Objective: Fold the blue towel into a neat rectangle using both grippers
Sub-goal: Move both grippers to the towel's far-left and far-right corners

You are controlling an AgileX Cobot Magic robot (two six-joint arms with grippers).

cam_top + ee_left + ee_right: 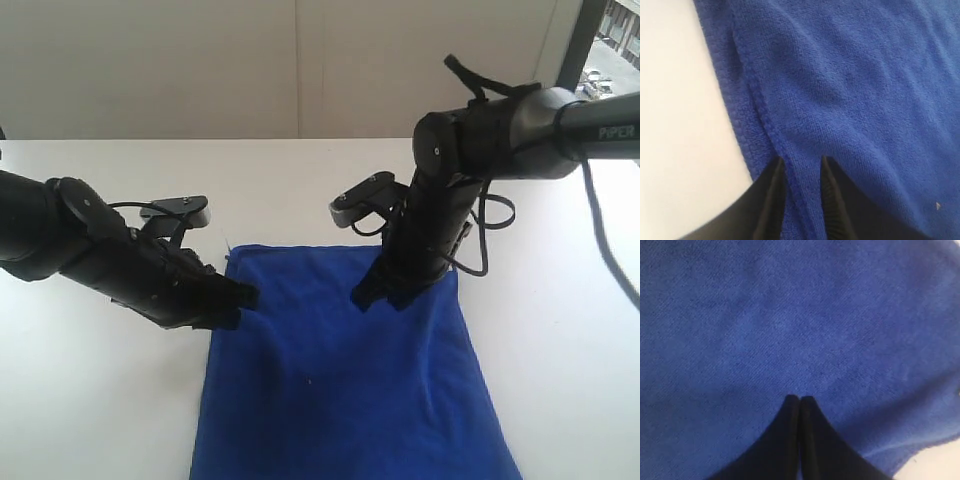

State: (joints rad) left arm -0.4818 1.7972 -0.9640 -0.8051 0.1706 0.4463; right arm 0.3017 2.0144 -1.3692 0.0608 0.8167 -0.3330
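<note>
The blue towel (340, 380) lies flat on the white table as a long rectangle, running from the middle to the near edge. My left gripper (245, 297) is at the towel's left edge near its far corner. In the left wrist view its jaws (802, 162) stand apart, and the stitched towel (850, 75) edge runs between them. My right gripper (370, 297) points down toward the towel's far right part. In the right wrist view its fingers (799, 399) are shut together with nothing between them, their tips above the towel (790, 315).
The white table (100, 400) spreads bare to either side of the towel. A pale wall stands behind it, with a window (610, 45) at the far right. The right arm's cables (490, 225) loop beside its wrist.
</note>
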